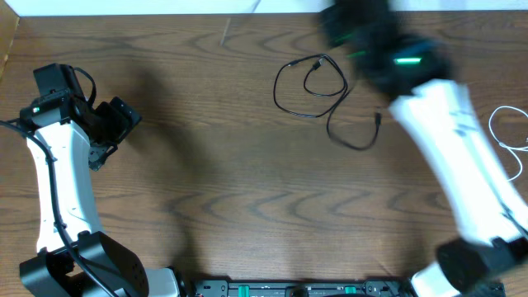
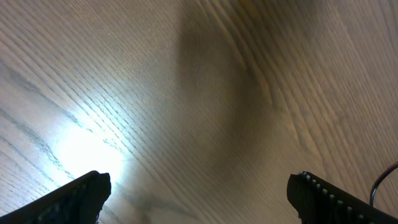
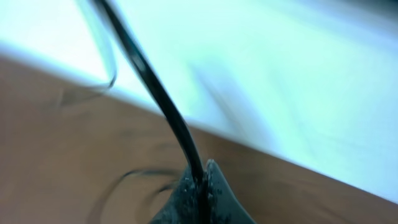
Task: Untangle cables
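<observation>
The right end effector (image 3: 202,180) has its fingers pressed together on the black cable (image 3: 158,99), which rises from the closed tips toward 11 o'clock in the wrist view. Overhead, this end effector is only a blur at about 1 o'clock on the tabletop (image 1: 231,181), so the wrist view is what shows the grip. The rest of the black cable lies loose on the wood at about 7 o'clock from the end effector. It forms a rounded loop with a smaller curl inside, and a tail swings down to a small plug end. The white cable (image 1: 507,136) sits at the 3 o'clock edge, well apart from the black one and partly hidden by the right arm. The left end effector (image 2: 199,202) is spread wide over bare wood at 9 o'clock, holding nothing and far from both cables. The black cable looks thin, light and limp, so it will probably drape, drag its loops along and slide through a loose pinch. The plug ends are likely stiffer and could snag inside a loop. The best hold is probably on a straight run or just behind a plug, away from any crossing, since pulling at a crossing would likely tighten it.
</observation>
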{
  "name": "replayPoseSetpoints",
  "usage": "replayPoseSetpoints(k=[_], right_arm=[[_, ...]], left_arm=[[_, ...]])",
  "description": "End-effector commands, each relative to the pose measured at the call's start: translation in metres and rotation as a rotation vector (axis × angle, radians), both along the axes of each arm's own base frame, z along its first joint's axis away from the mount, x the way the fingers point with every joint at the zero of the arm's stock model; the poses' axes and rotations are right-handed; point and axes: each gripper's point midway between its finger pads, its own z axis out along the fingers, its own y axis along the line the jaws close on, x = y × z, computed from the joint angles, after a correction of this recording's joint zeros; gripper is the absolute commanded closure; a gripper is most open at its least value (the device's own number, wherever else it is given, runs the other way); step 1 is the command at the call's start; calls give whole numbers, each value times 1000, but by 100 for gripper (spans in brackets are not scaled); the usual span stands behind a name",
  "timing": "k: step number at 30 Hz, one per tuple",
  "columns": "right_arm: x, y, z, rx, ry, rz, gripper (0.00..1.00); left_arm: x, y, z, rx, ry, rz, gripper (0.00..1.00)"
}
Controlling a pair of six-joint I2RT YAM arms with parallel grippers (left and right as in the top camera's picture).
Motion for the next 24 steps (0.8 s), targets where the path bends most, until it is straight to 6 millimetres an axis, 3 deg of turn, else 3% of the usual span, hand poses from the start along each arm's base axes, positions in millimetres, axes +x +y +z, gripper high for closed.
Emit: replayPoseSetpoints(k=[1,3,5,11,13,16,24], right_arm=[[8,-93,13,54,-15,-186,99],[11,-166,17,83,-27,-319,99],[12,-245,4,138,-11,-451,99],[4,-355,-40,202,60,-617,99],[-2,-381,-49,207,78,-669,99],[-7,-404,-57,211,94,-713,99],[1,-433,-88,171,142,-757,99]], left_arm=[[3,-1,3,0,-10,1,4],[3,-1,4,1,-13,1,4],[3,-1,4,0,-13,1,4],[3,-1,4,0,-13,1,4],[3,-1,4,0,-12,0,4],[3,-1,4,0,-13,1,4],[4,-4,4,-15,-19,-5,4]])
